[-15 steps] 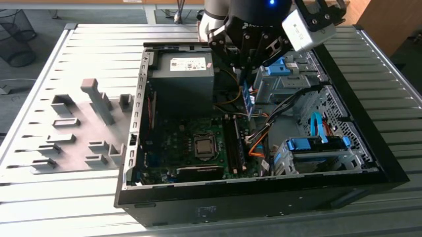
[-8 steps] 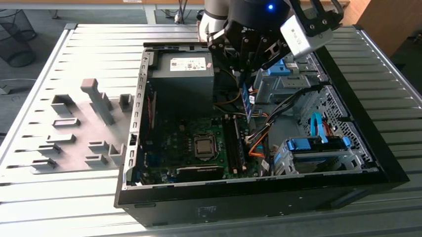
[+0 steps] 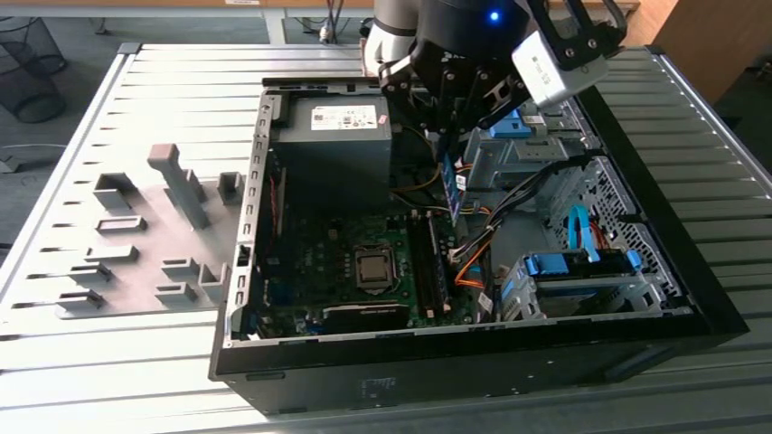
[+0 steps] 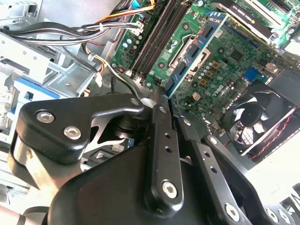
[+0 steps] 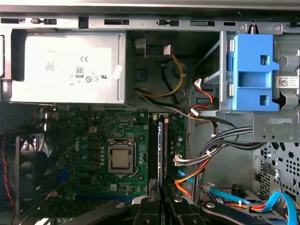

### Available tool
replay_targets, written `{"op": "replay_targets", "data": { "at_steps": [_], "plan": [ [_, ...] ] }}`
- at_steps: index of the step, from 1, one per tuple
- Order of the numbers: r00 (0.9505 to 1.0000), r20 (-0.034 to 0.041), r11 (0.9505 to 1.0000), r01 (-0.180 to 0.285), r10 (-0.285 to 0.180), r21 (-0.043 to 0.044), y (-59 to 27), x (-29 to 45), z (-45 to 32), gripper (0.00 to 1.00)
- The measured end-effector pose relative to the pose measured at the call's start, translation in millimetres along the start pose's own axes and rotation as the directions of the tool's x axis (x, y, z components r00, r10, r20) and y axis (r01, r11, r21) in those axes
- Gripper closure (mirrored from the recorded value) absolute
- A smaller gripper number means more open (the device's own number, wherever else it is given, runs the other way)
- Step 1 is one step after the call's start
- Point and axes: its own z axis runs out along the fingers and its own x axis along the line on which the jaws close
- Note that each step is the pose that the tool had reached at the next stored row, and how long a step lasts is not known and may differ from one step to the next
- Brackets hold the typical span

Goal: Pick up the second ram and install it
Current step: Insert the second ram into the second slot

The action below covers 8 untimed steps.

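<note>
The second ram (image 3: pixel 453 185) is a thin blue-green stick that hangs on edge inside the open computer case (image 3: pixel 675 271), and my gripper (image 3: pixel 447 149) is shut on its upper end. It hovers above the black memory slots (image 3: pixel 425 262) on the motherboard, apart from them. In the second wrist view the ram (image 4: pixel 194 49) reaches out from the gripper (image 4: pixel 166 101) over the board, its black chips showing. In the first wrist view I see the ram (image 5: pixel 161 150) edge-on, lined up along the slots (image 5: pixel 153 154), with the gripper (image 5: pixel 161 204) behind it.
The grey power supply (image 3: pixel 332 136) sits in the case's far left corner. The CPU socket (image 3: pixel 374 268) lies beside the slots. Orange and black cables (image 3: pixel 476 262) run close to the slots. Blue drive-bay clips (image 3: pixel 579 265) sit toward the exterior view's right. A grey slotted fixture (image 3: pixel 157 244) lies outside the case.
</note>
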Motion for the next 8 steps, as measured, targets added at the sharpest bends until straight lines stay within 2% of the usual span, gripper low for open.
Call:
{"op": "replay_targets", "data": {
  "at_steps": [8],
  "plan": [
    [1.0,0.0,1.0,0.0,0.0,-0.0001,0.0,0.0,1.7,0.86]
  ]
}}
